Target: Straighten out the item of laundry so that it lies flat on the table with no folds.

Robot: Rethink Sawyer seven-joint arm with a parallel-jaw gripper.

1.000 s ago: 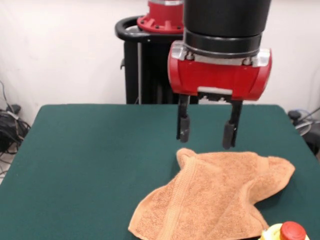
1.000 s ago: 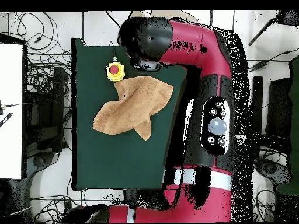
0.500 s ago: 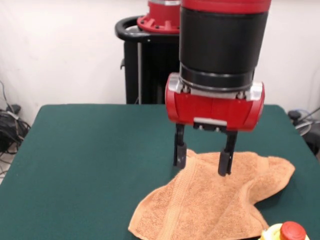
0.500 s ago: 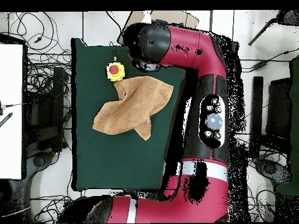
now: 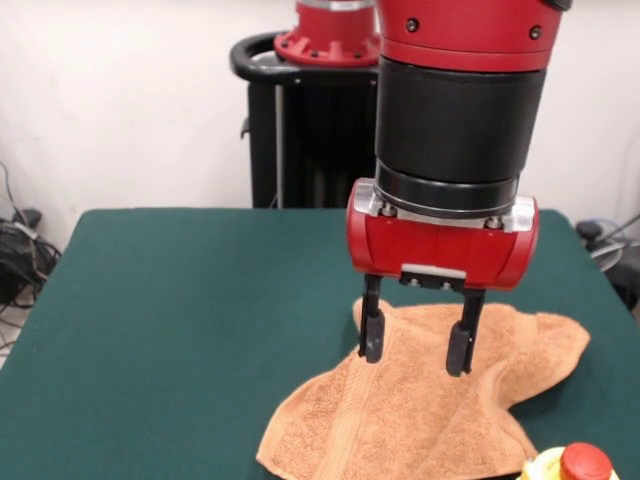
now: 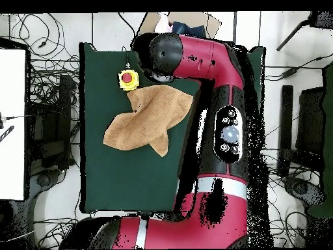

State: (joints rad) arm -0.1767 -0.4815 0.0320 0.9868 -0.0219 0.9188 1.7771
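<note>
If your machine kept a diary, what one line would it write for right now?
gripper: open, high over cloth | orange-tan terry towel: crumpled, folded | dark green felt table: towel near one edge | flattening: not done

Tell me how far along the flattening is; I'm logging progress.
Nothing looks done: the towel lies crumpled and folded on the table. In hand: the open gripper is still well above the towel, not yet closed. Left: grasp, pull out, spread flat.

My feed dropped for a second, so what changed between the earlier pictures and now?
The gripper came down a little, but its open fingers are still high above the towel. Nothing has been gripped or released. The towel keeps its crumpled shape on the table, and the yellow button at the near edge has not moved.
</note>
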